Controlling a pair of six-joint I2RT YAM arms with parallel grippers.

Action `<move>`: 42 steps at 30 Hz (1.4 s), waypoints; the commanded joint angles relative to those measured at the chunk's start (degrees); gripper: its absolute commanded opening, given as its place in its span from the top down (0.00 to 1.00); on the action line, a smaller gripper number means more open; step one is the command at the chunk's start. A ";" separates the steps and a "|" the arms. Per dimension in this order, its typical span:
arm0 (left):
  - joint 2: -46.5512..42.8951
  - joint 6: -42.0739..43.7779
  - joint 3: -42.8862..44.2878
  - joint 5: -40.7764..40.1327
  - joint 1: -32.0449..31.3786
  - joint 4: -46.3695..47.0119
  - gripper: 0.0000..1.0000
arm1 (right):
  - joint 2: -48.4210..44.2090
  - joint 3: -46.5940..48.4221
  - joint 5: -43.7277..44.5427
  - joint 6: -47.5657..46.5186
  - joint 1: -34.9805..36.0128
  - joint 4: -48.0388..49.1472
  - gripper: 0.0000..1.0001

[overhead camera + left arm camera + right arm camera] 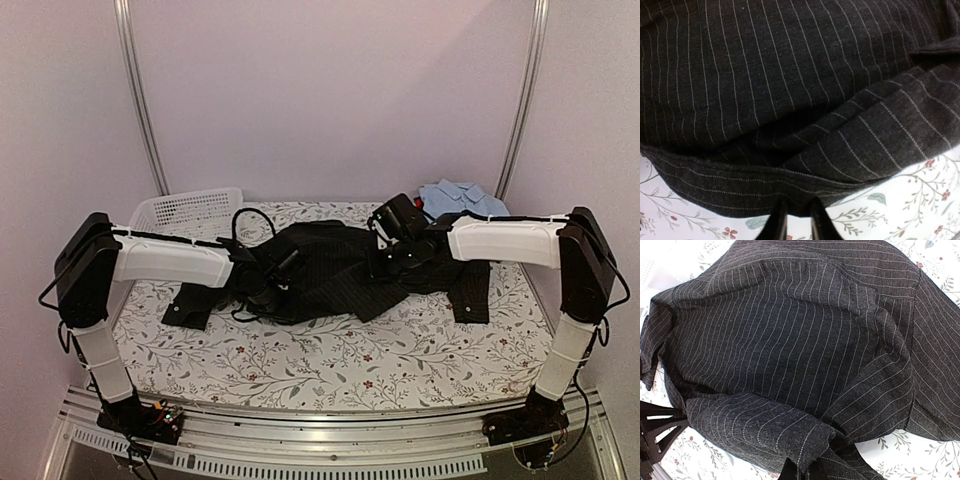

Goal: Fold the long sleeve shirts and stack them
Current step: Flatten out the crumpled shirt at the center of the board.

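Right wrist view shows the right claw (801, 474) pressed together, pinching a bunch of the black pinstripe shirt (790, 340), which lies on the flowery table (920, 457). The left claw (795, 224) sits at the shirt's hem, but whether it grips is hard to tell. The light blue shirt (462, 197), far right, is partly hidden.

High fixed camera, above and behind the robot, looks down and forward over the whole floral table (330, 365). Each wrist camera hangs very close above the black pinstriped shirt (330, 265), tilted down across the cloth. All three views share this shirt and table.
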 commanded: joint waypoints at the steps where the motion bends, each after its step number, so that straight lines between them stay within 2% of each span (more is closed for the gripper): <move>1: -1.49 0.29 -0.52 -2.93 -0.58 0.25 0.99 | -3.47 0.05 0.61 0.55 0.13 -0.83 1.00; 6: -8.66 1.82 -0.92 -2.36 -0.05 -2.46 1.00 | -4.78 1.93 0.53 0.66 0.13 -4.82 1.00; 10: -19.28 4.97 -2.11 1.22 1.48 -5.62 1.00 | -5.85 3.44 1.29 -0.02 -0.49 -10.39 1.00; 16: -31.76 8.79 -8.13 12.55 11.28 -8.20 1.00 | -4.76 3.05 -1.94 -1.03 -1.20 -16.74 1.00; 19: -33.18 10.52 -10.67 15.86 16.43 -9.74 1.00 | -3.18 2.10 -5.97 -0.95 -0.34 -17.56 1.00; 24: -30.53 11.60 -15.34 20.05 22.46 -10.21 1.00 | -0.77 0.41 -10.33 0.45 5.84 -15.89 0.98; 27: -30.09 11.71 -16.77 22.21 22.89 -10.99 1.00 | 1.40 -2.03 -10.31 1.92 8.92 -15.35 0.97; 31: -31.30 11.86 -20.06 24.89 22.80 -14.46 1.00 | -2.08 -10.39 -14.17 4.53 9.91 -11.63 0.96; 34: -31.93 10.81 -20.21 25.81 22.46 -17.13 1.00 | -3.76 -13.05 -15.20 5.91 12.77 -11.67 0.96; 37: -32.41 10.75 -18.66 26.18 22.46 -19.70 0.94 | -3.62 -12.93 -15.49 7.61 15.72 -12.46 0.95; 39: -32.58 11.29 -16.18 24.77 22.44 -21.90 0.83 | -4.71 -12.84 -14.00 8.79 16.28 -13.54 0.90; 42: -33.03 11.64 -11.01 23.27 22.50 -24.09 0.67 | -9.31 -11.41 -8.01 9.80 15.82 -16.74 0.72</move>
